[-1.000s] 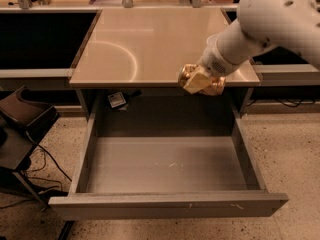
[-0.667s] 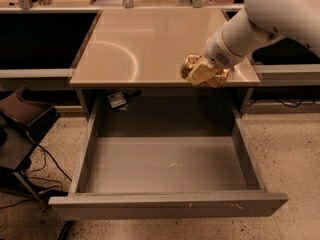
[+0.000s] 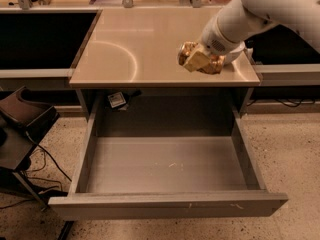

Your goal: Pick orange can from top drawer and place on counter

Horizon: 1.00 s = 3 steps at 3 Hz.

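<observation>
Over one counter [image 3: 140, 39], one hand [image 3: 200, 60] grips one orange can [image 3: 215, 65].

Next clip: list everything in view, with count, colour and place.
orange can: one, golden-orange, in the gripper, just over the counter's front right
counter: one, glossy beige, above the drawer
top drawer: one, grey, pulled open
side shelves: two, dark, either side of the counter
label: one, white, under the counter, left
floor: speckled beige
gripper: one, shut on the can
arm: one, white, from upper right
</observation>
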{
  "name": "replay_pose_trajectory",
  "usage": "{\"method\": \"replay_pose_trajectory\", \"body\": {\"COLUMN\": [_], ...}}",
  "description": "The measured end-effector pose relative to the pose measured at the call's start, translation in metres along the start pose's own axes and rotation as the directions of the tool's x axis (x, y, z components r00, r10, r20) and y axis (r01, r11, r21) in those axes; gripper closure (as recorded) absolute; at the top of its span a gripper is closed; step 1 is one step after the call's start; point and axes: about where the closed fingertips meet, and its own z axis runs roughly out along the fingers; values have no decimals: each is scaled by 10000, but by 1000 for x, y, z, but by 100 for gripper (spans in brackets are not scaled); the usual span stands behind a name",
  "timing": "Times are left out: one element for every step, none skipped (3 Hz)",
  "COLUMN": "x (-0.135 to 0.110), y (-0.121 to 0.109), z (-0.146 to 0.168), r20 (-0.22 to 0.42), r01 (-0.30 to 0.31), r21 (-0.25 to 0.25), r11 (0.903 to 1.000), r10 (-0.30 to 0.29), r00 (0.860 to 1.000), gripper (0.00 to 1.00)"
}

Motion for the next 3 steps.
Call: {"method": "replay_pose_trajectory", "body": {"x": [-33, -59, -72], "y": [-52, -84, -94], "z": [4, 21, 49], "r20": [98, 197, 504], "r01": [484, 942, 1202], "r21": [616, 624, 137], "r11": [9969, 9936, 9927], "r10": [-491, -956, -1208], "r00": [9987, 9952, 9914], "gripper": [100, 100, 100]}}
